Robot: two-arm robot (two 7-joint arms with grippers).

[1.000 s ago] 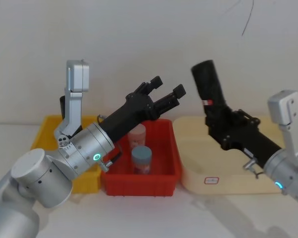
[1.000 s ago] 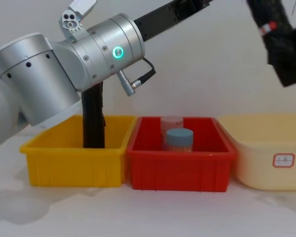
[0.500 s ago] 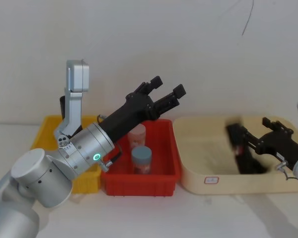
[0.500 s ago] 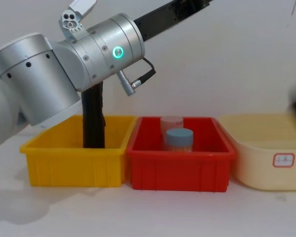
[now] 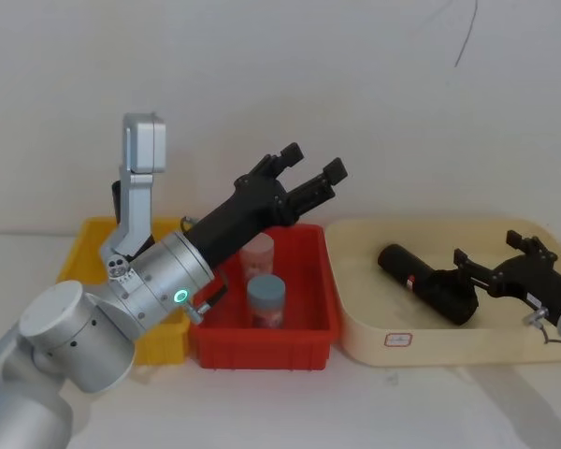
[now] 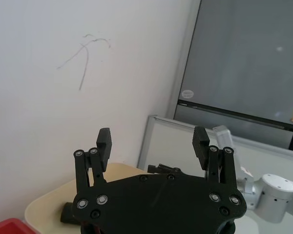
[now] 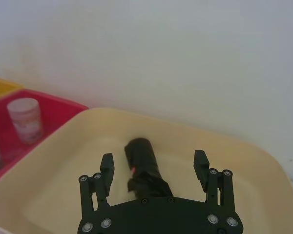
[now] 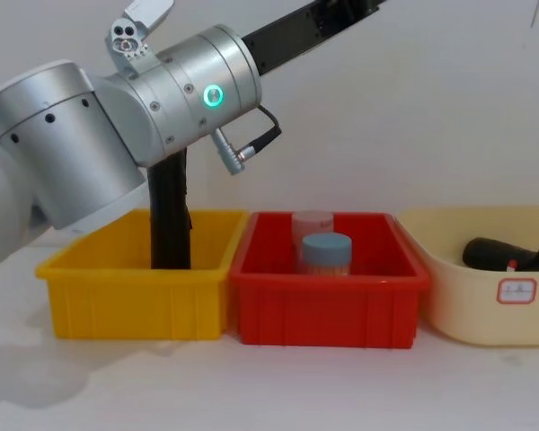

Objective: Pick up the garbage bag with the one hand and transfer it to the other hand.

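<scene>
Head view is showing the garbage bag (image 5: 421,279) lying on its side on the floor of the beige tray (image 5: 355,327). One end is pointing toward the red bin (image 5: 325,271), and its small red-and-white sticker (image 5: 409,278) is facing up.

It is looking like a tight roll of thin plastic film. I am judging it to be light, rather firm in the rolled part, and smooth enough to be slipping under a weak hold. The end nearer the right arm is looking looser and a little crumpled. For this reason, the best hold is probably across the round body, near the middle. This is also leaving one end free for the second pincer to take.

In the right wrist view, the right pincer (image 7: 154,163) is held above the tray with its jaws spread wide. The bag is lying below and in front of them and is not being squeezed.

The left pincer (image 5: 315,161) is hanging high above the red bin, also released, with nothing between its jaws.

Two jars (image 5: 266,299) are standing in the red bin. A plain black roll (image 8: 169,215) is standing upright in the yellow bin (image 8: 135,296). All three containers are resting side by side on the white surface (image 5: 355,402).
</scene>
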